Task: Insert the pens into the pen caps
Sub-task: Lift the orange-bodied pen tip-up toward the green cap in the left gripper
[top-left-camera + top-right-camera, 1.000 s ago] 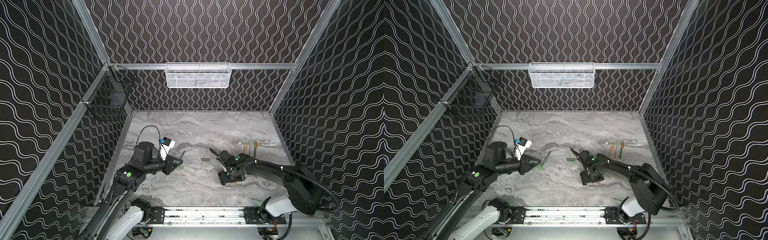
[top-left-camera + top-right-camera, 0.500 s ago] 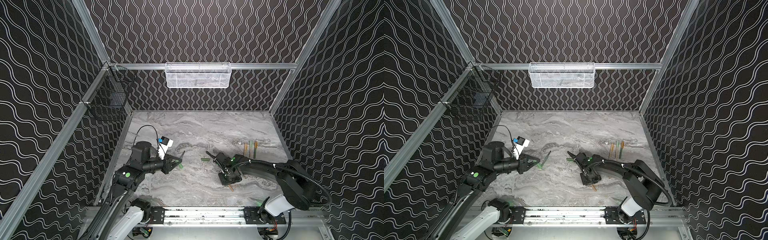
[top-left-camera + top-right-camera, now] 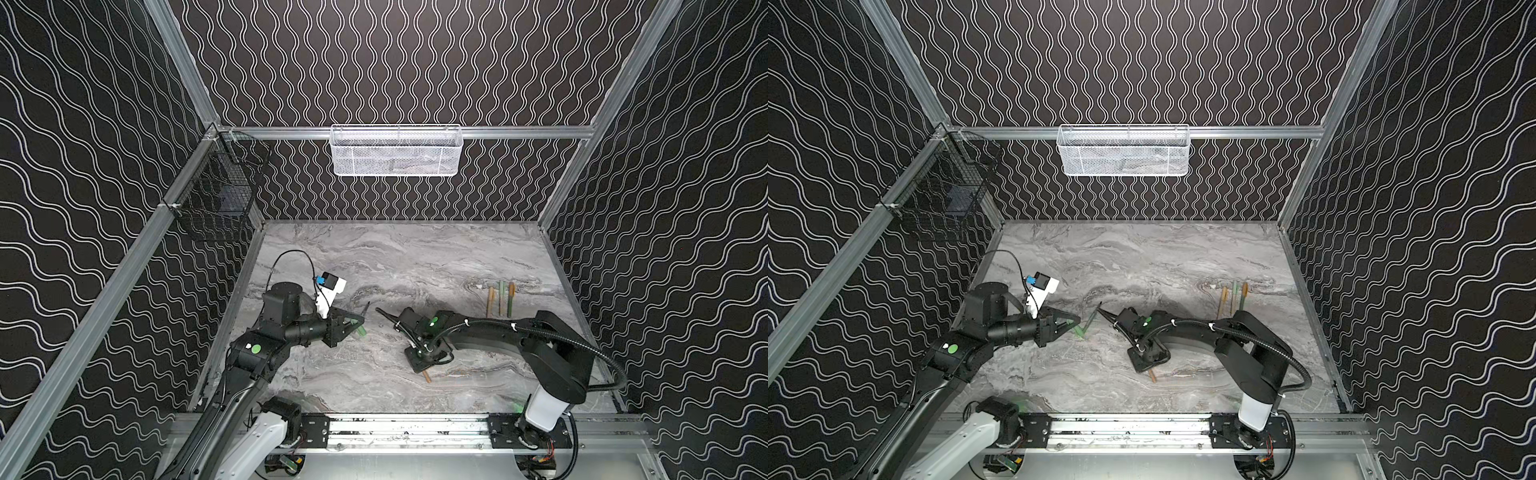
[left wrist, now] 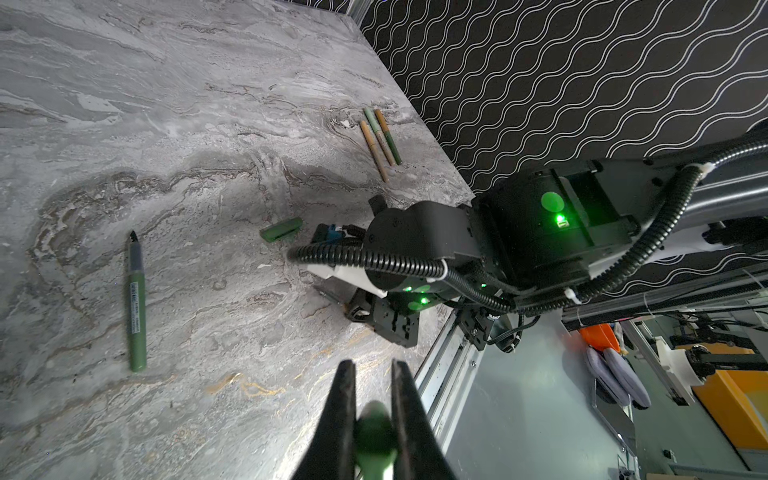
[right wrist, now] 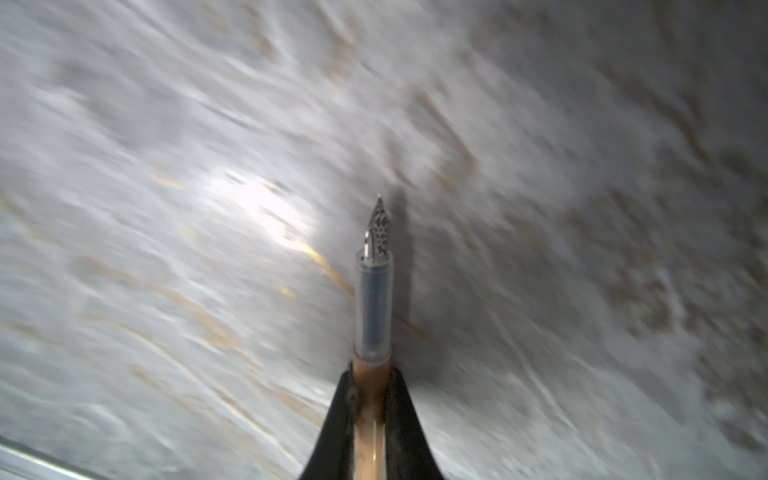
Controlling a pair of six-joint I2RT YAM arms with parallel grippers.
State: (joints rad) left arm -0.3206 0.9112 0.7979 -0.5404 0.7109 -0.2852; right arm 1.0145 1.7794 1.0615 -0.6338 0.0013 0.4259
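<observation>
Clamping orange pen in right claw, nib-forward; gripping green cap in left claw, off to right claw's left.

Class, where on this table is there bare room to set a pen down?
Free: the far half of the table, up to the back wall, and the strip along the front rail. Crowded: the middle, where a green pen and green cap lie by the left arm and right arm; three pens near the right wall.
</observation>
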